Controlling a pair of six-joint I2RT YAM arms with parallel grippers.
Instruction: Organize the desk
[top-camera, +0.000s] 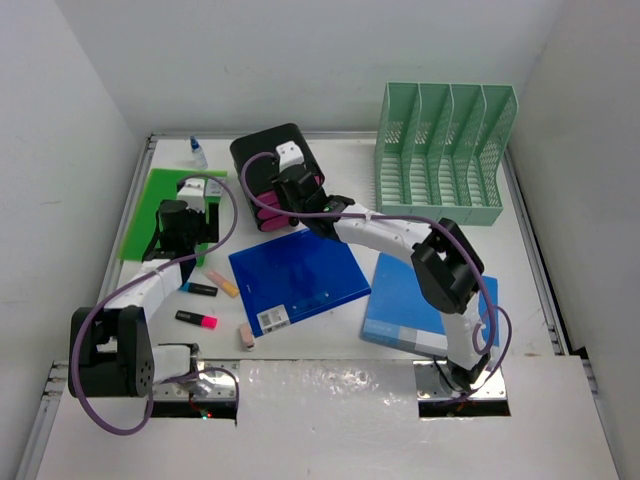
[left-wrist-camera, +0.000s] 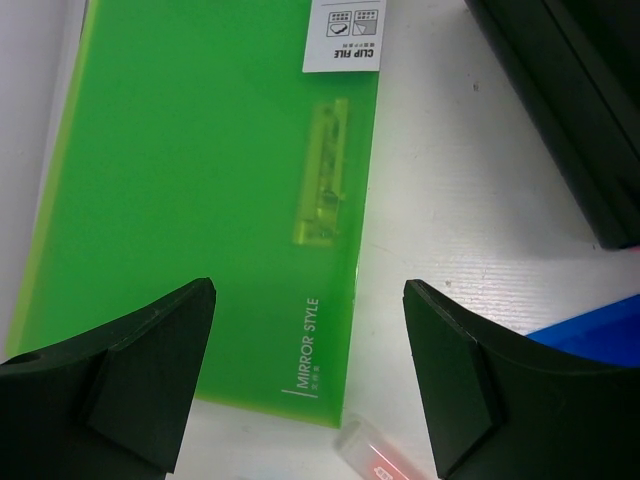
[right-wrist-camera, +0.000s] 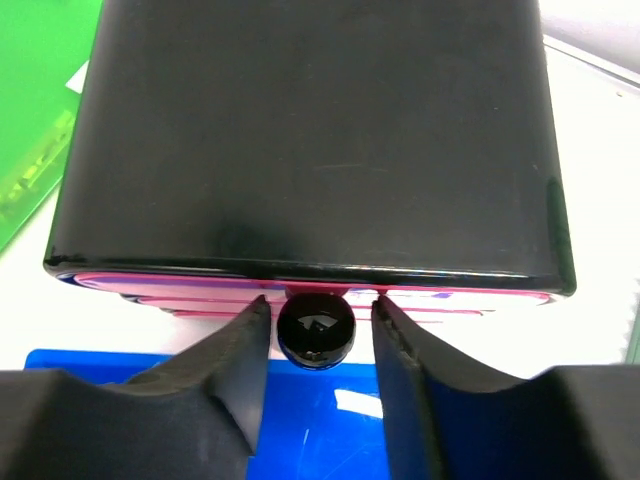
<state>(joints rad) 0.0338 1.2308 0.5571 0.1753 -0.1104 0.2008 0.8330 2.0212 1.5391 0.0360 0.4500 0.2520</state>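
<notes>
Fingers on the right (right-wrist-camera: 235, 370) flank the knob (right-wrist-camera: 315, 332) of the drawer box (right-wrist-camera: 310, 130), hold uncertain, while left fingers (left-wrist-camera: 150, 370) hang spread and empty; a shallow pinch could slip off or drag the box.

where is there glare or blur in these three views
top external: the crinkled shiny foil strip along the near edge of the white desk throws bright glare; left wrist: even light, print on the translucent green plastic clip file reads sharp; right wrist: the glossy black drawer box shows soft sheen, its round black knob a highlight.
</notes>
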